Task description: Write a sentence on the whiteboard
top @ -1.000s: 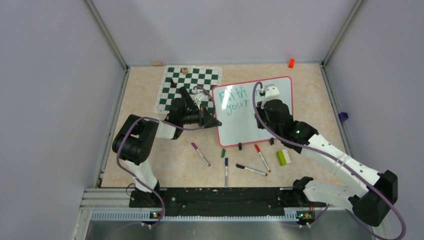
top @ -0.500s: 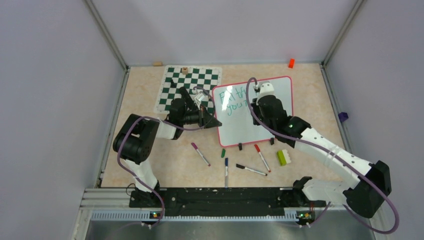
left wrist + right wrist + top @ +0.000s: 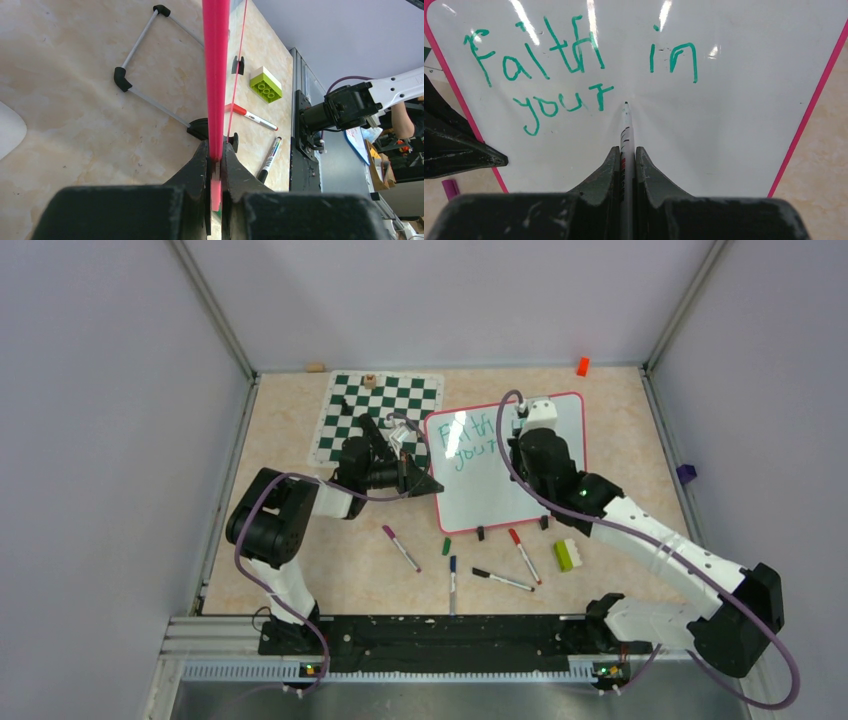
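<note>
The whiteboard [image 3: 480, 495], white with a pink frame, stands tilted on the table. My left gripper [image 3: 215, 150] is shut on the board's pink edge [image 3: 216, 75], which runs straight up between its fingers. My right gripper [image 3: 626, 150] is shut on a white marker [image 3: 626, 125]. The marker's dark tip [image 3: 626, 103] is at the board surface, just right of and below the last letter. The sentence [image 3: 559, 75] reads "faith in" on one line and "your" below it, in teal-green. From above, the right arm [image 3: 560, 475] covers the board's right half.
A green-and-white chess mat [image 3: 380, 415] lies to the left of the board, toward the back. In front lie a purple marker [image 3: 400, 547], a blue marker [image 3: 452, 580], a black marker [image 3: 503, 580], a red marker [image 3: 524, 555] and a lime brick [image 3: 566, 555]. An orange block [image 3: 582, 366] sits far right.
My right wrist has moved a little toward the far edge of the board, first left, then slightly right. The left gripper and the board have stayed put.
</note>
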{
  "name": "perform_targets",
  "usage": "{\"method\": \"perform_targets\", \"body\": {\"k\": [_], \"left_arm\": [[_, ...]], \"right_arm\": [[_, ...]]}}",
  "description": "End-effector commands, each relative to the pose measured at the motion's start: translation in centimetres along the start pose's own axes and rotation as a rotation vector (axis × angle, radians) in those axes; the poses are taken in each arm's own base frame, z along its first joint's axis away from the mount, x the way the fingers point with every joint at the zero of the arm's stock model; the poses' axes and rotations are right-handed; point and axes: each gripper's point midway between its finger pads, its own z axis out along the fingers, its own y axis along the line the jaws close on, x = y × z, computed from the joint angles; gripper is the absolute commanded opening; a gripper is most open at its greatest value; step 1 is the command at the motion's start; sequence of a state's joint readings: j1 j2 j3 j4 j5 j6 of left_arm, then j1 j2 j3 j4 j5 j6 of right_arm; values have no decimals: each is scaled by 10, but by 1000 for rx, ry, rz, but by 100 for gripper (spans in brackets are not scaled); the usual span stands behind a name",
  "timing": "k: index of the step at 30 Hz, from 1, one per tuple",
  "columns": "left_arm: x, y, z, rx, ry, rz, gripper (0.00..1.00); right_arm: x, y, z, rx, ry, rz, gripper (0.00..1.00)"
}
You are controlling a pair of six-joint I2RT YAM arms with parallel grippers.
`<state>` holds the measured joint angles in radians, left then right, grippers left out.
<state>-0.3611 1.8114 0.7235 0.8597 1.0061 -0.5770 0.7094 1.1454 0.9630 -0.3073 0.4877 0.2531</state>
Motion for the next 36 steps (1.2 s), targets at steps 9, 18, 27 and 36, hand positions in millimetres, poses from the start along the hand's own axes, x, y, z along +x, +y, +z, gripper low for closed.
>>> {"method": "perform_targets", "body": {"k": [9,18,27,36], "left_arm": [[6,-6,-1,20,29,-16,0],[6,-7,-1,24,29,-11,0],[6,-7,-1,22,32,-12,0],[7,-6,-1,23,35,-11,0]], "right_arm": [[-34,1,8,29,-76,25,0],[-34,4,14,29,-68,27,0],[-26,10,23,6,-36,19,0],[-18,12,18,-23,-19,5,0]]}}
